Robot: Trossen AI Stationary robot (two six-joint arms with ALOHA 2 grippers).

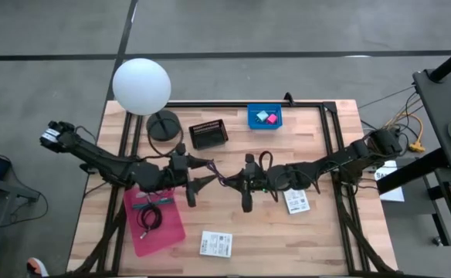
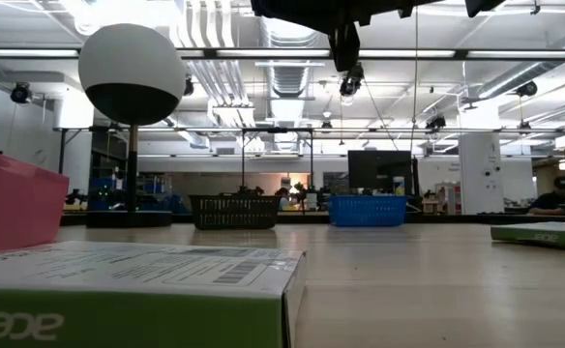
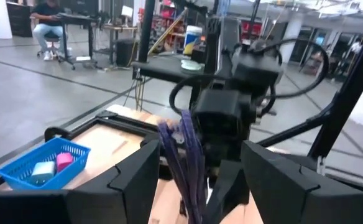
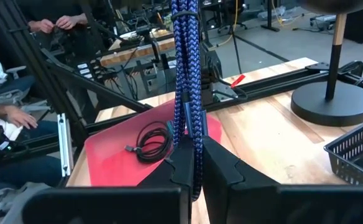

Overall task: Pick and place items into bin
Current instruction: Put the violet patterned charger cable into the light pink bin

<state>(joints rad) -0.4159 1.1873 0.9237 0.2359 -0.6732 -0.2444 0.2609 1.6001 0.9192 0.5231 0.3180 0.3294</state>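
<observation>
While the right hand (image 1: 246, 202) pinches the purple cable (image 4: 186, 74) mid-worktop, clamped shut on it, the left hand (image 1: 191, 197) faces it, fingers spread, cable end between them. Step judged: handover. Next: left closes, right lets go. Blue bin (image 1: 264, 117) far, right of centre; clear run there.

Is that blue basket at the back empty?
No. The blue basket holds a pink cube and a pale teal cube, visible from above.
</observation>
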